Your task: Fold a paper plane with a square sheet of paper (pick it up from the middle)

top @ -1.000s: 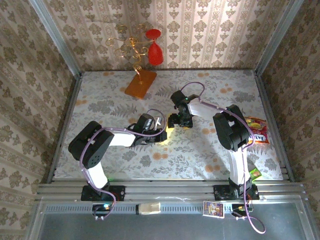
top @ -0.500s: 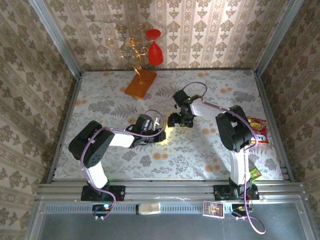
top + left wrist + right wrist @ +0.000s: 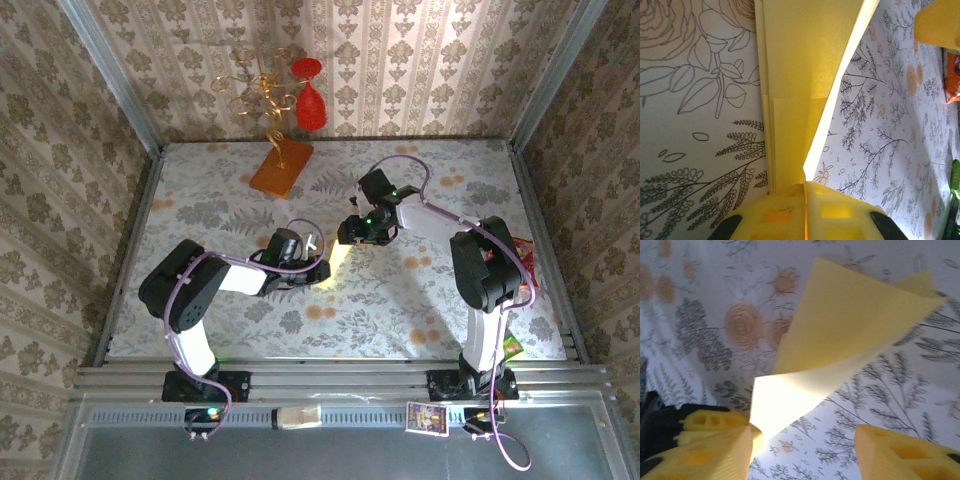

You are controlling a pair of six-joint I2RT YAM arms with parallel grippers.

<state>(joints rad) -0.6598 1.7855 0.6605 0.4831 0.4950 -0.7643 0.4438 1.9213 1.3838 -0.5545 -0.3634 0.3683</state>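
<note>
Pale-yellow creased sheet of paper (image 3: pixel 850 320) between the parted fingers of the right gripper (image 3: pixel 802 447)
The sheet is folded over itself, with the upper flap shaded and the lower flap brightly lit. Its bottom corner sits just beside the ribbed yellow foam finger (image 3: pixel 710 455) on the left, while the other finger (image 3: pixel 900 455) stands well apart. All of it hangs over a white cloth printed with grey leaves and orange flowers (image 3: pixel 715 325).

From above, the sheet of paper (image 3: pixel 337 258) is a small pale sliver, mostly covered by the left end effector (image 3: pixel 320 270) and the right end effector (image 3: pixel 350 240), its folds too small to read. In the left wrist view its far end runs off the top edge, its near end vanishes between the pressed-together pads (image 3: pixel 775 212). A snack packet (image 3: pixel 525 258) sits half hidden behind the right arm (image 3: pixel 480 265)
</note>
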